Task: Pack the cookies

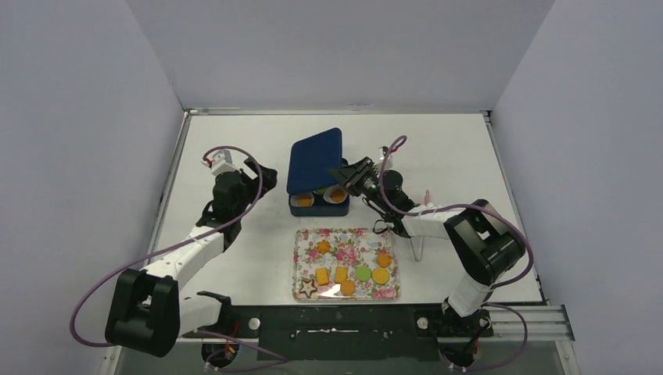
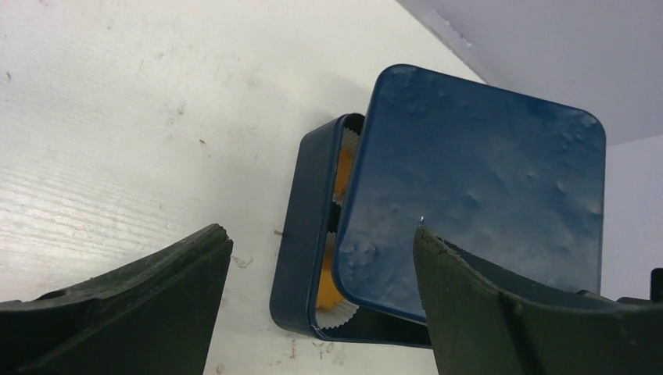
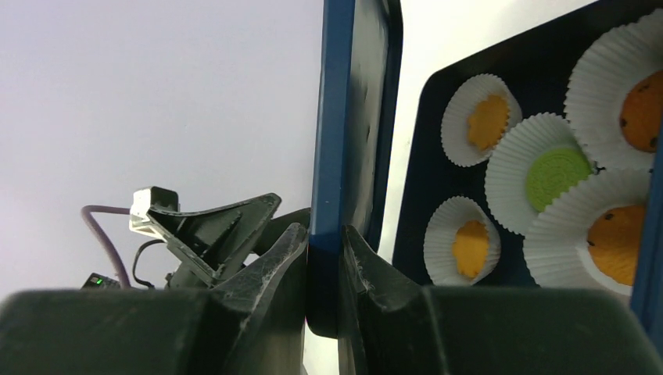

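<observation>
Several cookies [image 1: 341, 274] lie on a floral tray [image 1: 301, 237]: orange rounds, a green round, orange squares, a flower shape, a dark brown star [image 1: 308, 288]. More cookies [image 3: 555, 173] sit in white paper cups inside a dark blue tin [image 1: 295, 209]. My right gripper [image 1: 349, 173] is shut on the right edge of the tin's blue lid [image 1: 314, 159] and holds it tilted above the tin; the lid hides most of the tin from above. In the right wrist view the lid [image 3: 338, 117] stands between the fingers. My left gripper [image 1: 268, 176] is open, just left of the tin [image 2: 301, 234].
The tray lies near the front edge between the arm bases. White walls close the table at the back and both sides. The right arm's cable loops over the table right of the tin.
</observation>
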Robot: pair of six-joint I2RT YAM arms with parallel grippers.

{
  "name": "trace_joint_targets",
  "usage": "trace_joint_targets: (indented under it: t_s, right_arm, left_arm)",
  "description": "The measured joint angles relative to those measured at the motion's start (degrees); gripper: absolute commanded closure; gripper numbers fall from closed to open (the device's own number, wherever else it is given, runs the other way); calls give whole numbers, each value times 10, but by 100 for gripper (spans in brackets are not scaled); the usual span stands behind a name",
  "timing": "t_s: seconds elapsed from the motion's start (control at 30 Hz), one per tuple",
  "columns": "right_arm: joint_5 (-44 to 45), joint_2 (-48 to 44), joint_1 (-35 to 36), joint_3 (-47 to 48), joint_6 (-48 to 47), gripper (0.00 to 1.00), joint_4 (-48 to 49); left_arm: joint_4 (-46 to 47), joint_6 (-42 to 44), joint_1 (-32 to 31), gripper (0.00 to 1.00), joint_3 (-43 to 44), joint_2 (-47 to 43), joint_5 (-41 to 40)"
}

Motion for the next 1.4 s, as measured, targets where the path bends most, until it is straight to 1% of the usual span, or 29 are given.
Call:
trace_joint_targets:
  t_s: [0.23, 0.5, 0.67, 0.9, 1.0, 1.1, 1.27, 1.4]
  right_arm:
    - [-40, 33, -24, -13, 33, 99, 27]
    - [-87, 89, -29, -36, 87, 99, 106]
    - [-92, 100, -33, -43, 98, 95, 126]
    - [-94, 100, -37, -48, 94, 77, 129]
    - [-94, 100, -38, -52, 88, 71, 128]
    - [-94, 100, -38, -58, 82, 61, 120]
    - [-92, 95, -38, -58, 53, 47, 88]
    - [-87, 73, -40, -58, 16, 40, 43]
  left_arm:
    - [0, 9, 1, 24, 40, 79, 38]
    - [0, 19, 2, 25, 57, 130, 62]
    - [0, 24, 2, 26, 57, 150, 73]
    - [0, 28, -7, 28, 72, 191, 89]
    - [0, 29, -14, 33, 77, 209, 100]
    - [-2, 32, -24, 36, 81, 218, 108]
    - [-2, 38, -38, 38, 94, 221, 118]
    - [-1, 39, -40, 38, 97, 221, 119]
